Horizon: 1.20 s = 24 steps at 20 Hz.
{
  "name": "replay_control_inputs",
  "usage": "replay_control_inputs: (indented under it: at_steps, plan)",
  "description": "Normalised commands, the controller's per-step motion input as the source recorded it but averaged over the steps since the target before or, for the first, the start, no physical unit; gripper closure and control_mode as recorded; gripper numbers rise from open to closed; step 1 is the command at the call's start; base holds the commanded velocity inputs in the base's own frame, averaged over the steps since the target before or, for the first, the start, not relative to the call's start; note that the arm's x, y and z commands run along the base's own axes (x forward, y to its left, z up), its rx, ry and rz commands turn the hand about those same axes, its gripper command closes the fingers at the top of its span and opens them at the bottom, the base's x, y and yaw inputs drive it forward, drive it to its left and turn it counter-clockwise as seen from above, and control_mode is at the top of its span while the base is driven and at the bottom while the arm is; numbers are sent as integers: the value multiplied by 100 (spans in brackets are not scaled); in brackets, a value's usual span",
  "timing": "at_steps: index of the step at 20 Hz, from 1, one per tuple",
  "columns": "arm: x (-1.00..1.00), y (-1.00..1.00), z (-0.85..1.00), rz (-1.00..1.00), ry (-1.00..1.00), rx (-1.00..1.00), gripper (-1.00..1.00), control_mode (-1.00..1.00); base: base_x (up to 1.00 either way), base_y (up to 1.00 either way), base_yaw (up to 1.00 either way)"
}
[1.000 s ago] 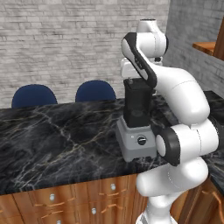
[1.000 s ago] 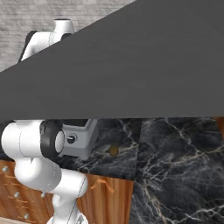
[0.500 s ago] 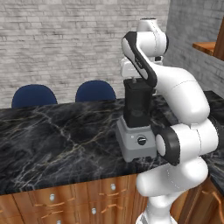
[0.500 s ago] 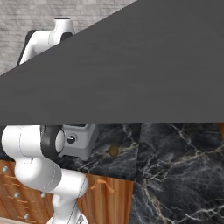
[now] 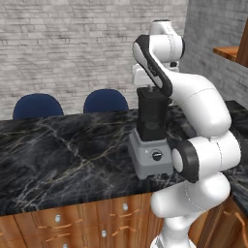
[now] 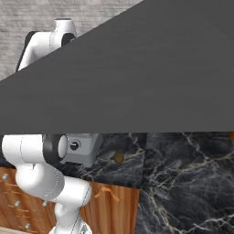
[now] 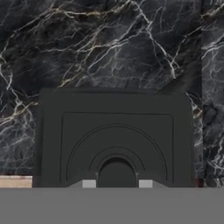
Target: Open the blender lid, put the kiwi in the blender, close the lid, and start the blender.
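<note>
The blender (image 5: 152, 140) stands on the black marble counter (image 5: 63, 155), with a light-grey base, a black knob (image 5: 156, 156) and a dark square jar (image 5: 152, 114). My arm bends down over the jar's top. From above, the blender lid (image 7: 52, 140) is a black square with a round centre handle (image 7: 116, 170). My gripper (image 7: 117, 184) is shut on that handle, one fingertip (image 7: 89, 184) on each side. The kiwi (image 6: 118, 157), small and brown, lies on the counter just right of the blender base (image 6: 84, 147).
Two blue chairs (image 5: 38, 105) (image 5: 105, 100) stand behind the counter before a brick wall. Wooden drawers (image 5: 72, 223) run under the counter's front edge. A broad dark grey slab (image 6: 137, 68) blocks the upper right base view. A wooden shelf (image 5: 230, 51) sits at the far right.
The fingers have closed onto the lid's handle. The arm has shifted slightly; blender and kiwi stay where they were.
</note>
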Motion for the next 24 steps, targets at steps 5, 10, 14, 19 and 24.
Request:
replay_control_inputs:
  at_steps: [5, 10, 14, 19, 24]
  plan:
    - [0, 0, 6, 0, 2, 0, 100, -100, 0, 0, 0]
    - [-2, -17, 57, 0, -6, 0, 100, -100, 0, 0, 0]
    - [-32, -41, 45, 1, -21, 5, 100, -100, 0, 0, 0]
    - [-55, -62, 11, 0, -22, 9, 100, -100, 0, 0, 0]
    - [-51, -98, -23, 0, -11, 11, 100, -100, 0, 0, 0]
